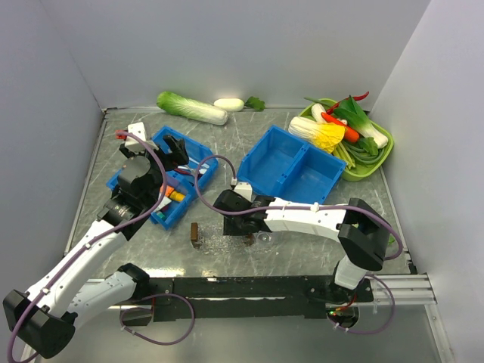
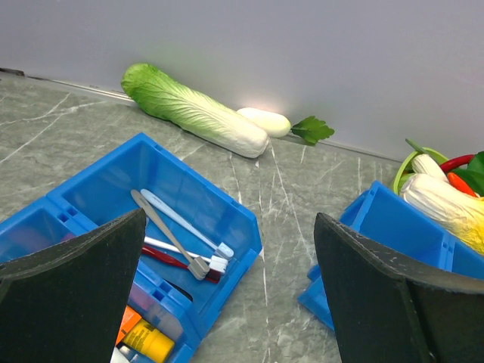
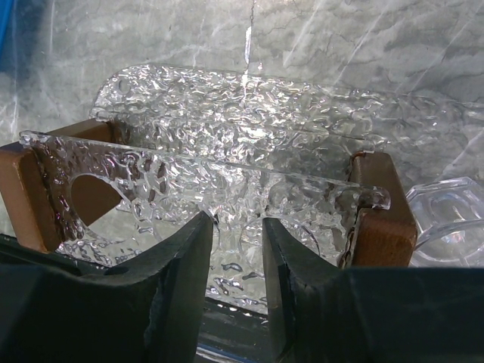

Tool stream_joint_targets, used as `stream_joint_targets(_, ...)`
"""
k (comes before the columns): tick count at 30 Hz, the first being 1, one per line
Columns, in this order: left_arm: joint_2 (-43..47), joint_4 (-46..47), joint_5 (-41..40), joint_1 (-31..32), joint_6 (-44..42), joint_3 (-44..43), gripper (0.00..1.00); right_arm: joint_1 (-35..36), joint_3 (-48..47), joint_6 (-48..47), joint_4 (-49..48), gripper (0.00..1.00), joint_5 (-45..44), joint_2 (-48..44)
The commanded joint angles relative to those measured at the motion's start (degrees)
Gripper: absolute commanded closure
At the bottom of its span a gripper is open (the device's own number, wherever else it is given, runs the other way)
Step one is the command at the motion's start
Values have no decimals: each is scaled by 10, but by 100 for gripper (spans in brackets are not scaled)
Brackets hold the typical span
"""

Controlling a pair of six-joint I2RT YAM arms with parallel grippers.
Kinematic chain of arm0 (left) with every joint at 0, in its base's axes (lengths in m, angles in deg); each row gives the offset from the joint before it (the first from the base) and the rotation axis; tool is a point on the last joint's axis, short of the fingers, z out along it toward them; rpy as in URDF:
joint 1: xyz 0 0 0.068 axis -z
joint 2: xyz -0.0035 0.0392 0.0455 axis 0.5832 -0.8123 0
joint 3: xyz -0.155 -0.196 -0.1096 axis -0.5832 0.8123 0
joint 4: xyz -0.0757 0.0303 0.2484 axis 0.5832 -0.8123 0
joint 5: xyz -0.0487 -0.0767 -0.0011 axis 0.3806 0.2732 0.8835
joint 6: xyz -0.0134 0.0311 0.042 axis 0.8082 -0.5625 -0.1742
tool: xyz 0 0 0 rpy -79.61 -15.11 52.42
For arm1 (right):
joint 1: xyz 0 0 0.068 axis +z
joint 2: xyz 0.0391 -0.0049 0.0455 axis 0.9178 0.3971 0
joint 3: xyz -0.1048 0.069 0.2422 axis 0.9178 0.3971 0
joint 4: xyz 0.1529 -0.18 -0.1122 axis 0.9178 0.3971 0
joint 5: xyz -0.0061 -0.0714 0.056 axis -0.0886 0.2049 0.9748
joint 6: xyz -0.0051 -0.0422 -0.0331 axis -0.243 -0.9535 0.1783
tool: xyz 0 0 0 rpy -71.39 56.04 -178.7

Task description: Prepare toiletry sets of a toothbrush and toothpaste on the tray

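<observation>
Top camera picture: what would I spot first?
Probably the big bright blue plastic bin mid-table and another blue bin left of it, holding toothbrushes. Then the green tray piled with vegetables in the far right corner, and the long green-and-white cabbage against the back wall.

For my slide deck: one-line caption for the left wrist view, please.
Open left gripper hovers above a blue bin of toothbrushes, cabbage against the back wall.

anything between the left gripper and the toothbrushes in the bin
Nothing visible. The left gripper is open above the bin, and the toothbrushes lie uncovered inside, only crossing one another.
</observation>
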Motion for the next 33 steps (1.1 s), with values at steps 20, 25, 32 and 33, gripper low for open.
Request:
stream_joint_targets(20,2,14,13,-2,5,-10,3,-4,13,9,-2,56,6,-59)
stream_joint_targets(25,2,15,13,-2,6,-9,3,-3,15,10,-4,56,8,-65)
stream_joint_targets(32,1,14,14,-2,7,-9,4,-3,6,12,12,55,8,-76)
stream_joint_targets(33,1,14,15,-2,7,-9,4,-3,2,12,13,55,7,-78)
